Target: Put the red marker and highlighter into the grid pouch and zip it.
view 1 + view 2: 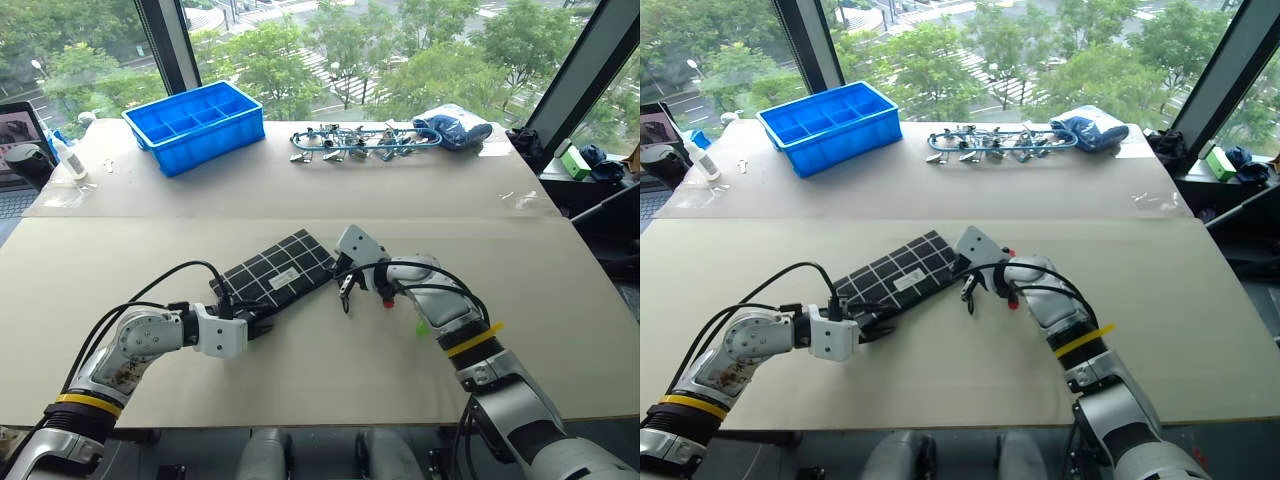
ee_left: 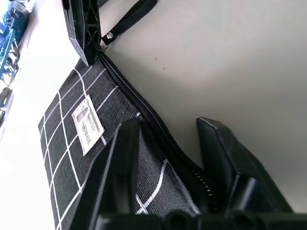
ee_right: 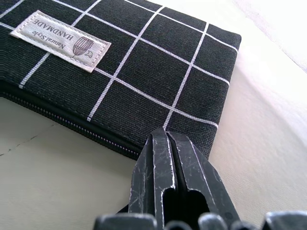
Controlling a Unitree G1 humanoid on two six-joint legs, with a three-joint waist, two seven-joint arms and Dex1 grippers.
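Grid pouch (image 1: 277,272) flat on table (image 1: 330,370). Left gripper (image 2: 168,143) fingers astride zipper edge, gap visible. Right gripper (image 3: 172,158) pinched closed at pouch corner.

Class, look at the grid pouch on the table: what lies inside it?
The grid pouch lies flat with its zipper run shut along the visible edge, so its contents are covered. Whether pens are inside cannot be seen. On top shows only a white label.

Grid pouch (image 1: 278,272): black, white grid lines, white label uppermost, lay flat and slanted mid-table, zipper along near edge. Red marker (image 1: 389,301) glimpsed just beside right-hand corner; highlighter (image 1: 422,326) lay near, lime-green.
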